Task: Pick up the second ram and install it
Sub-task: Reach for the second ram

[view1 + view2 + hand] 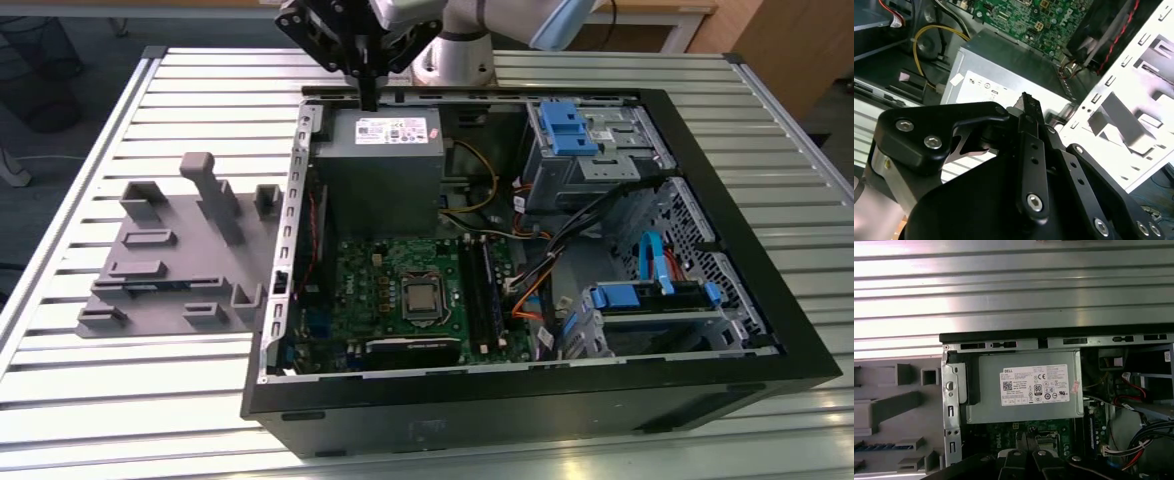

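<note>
Black gripper (367, 97), fingers pinched together, empty, over boxy grey power supply (378, 160) near exterior view's top edge; thin blue second ram (886, 445) in grey plastic holder (160, 290).

A black gripper (1027, 101) sits close in the foreground, its bolted linkage arms spreading out and its fingers pressed together at a narrow tip. Just beyond the tip lies a grey power supply (1004, 60) bearing a pale label (985, 85). Past that is a green motherboard (1054, 20). A yellow cable (929, 35) loops beside the supply, and a white slotted case wall (1141, 70) runs along its other side
</note>
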